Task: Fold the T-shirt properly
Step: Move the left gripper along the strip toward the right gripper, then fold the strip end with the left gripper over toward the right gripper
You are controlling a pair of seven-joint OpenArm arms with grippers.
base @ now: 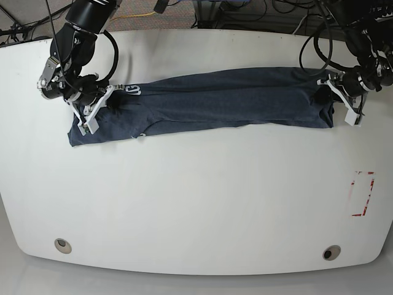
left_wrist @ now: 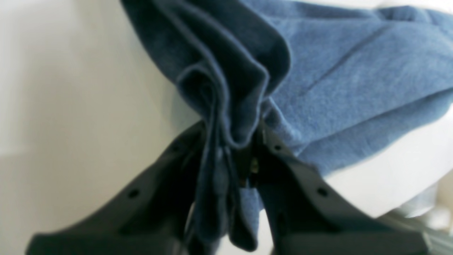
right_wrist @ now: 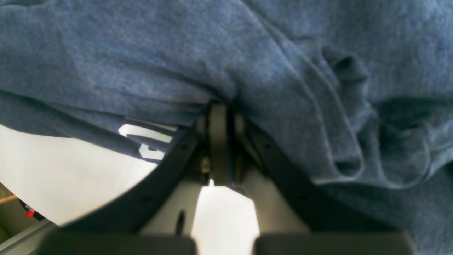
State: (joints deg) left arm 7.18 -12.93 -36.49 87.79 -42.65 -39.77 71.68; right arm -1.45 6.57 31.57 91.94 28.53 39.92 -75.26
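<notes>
The dark blue T-shirt lies folded into a long band across the far half of the white table. In the base view my left gripper is at the band's right end. The left wrist view shows this gripper shut on a bunch of gathered cloth folds of the T-shirt. My right gripper is at the band's left end. The right wrist view shows that gripper shut, with the T-shirt pinched at its tips. White lettering peeks out beside it.
A red and white marking sits on the table near its right edge. Two round fittings are set near the front edge. Cables lie beyond the far edge.
</notes>
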